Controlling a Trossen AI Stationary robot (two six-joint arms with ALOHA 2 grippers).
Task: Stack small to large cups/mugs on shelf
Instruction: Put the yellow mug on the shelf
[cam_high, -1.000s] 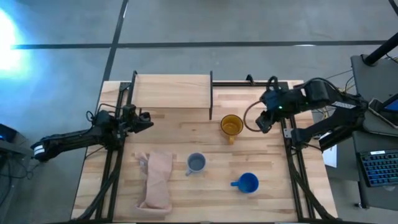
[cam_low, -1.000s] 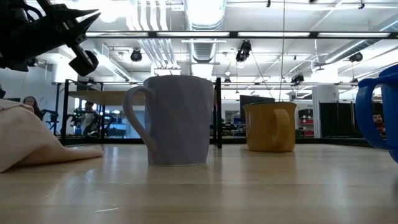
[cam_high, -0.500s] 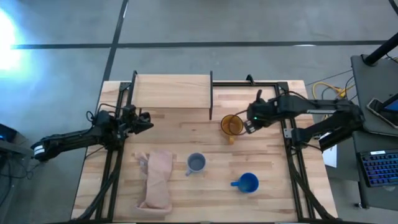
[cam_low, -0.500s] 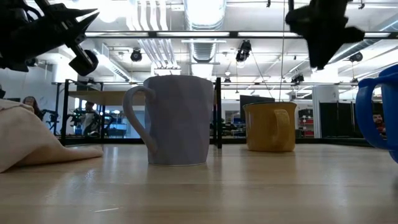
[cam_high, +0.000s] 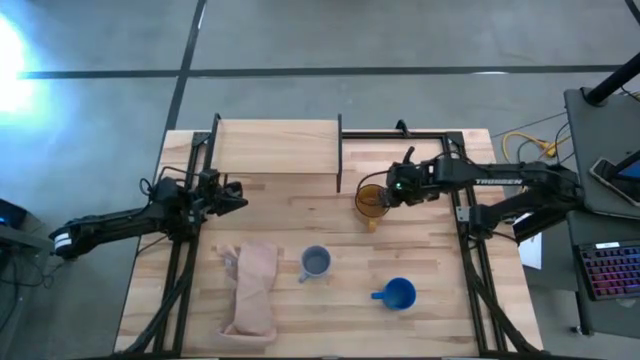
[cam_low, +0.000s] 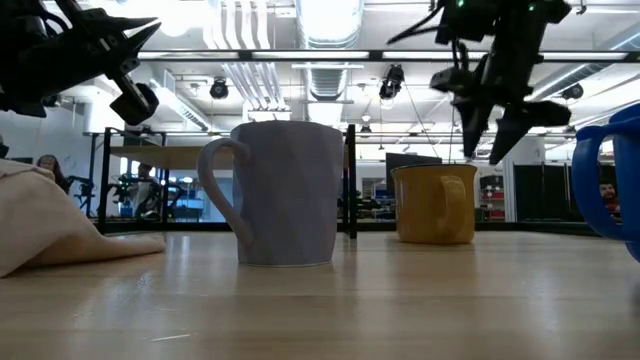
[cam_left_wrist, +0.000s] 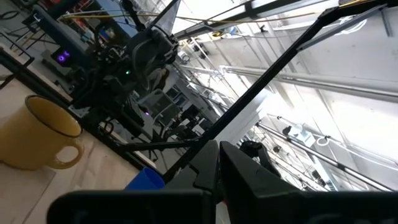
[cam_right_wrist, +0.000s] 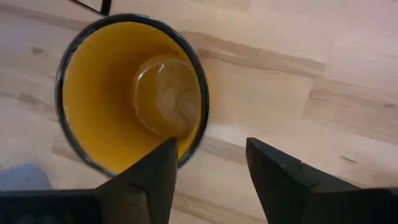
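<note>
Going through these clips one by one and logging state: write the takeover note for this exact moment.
Right gripper: open, above the yellow-orange mug, one finger over its rim.
Left gripper: waiting over the table's left side, holding nothing.
Yellow-orange mug stands just off the shelf's front right corner; pale grey-blue mug and bright blue mug stand nearer the front edge.
Done: nothing is on the shelf.
Left: grasp, place and stack all three mugs.

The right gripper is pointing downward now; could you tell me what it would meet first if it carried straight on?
Most likely the yellow-orange mug's rim: the right gripper hangs open just above it, one finger over the rim, the other outside over bare tabletop.
</note>
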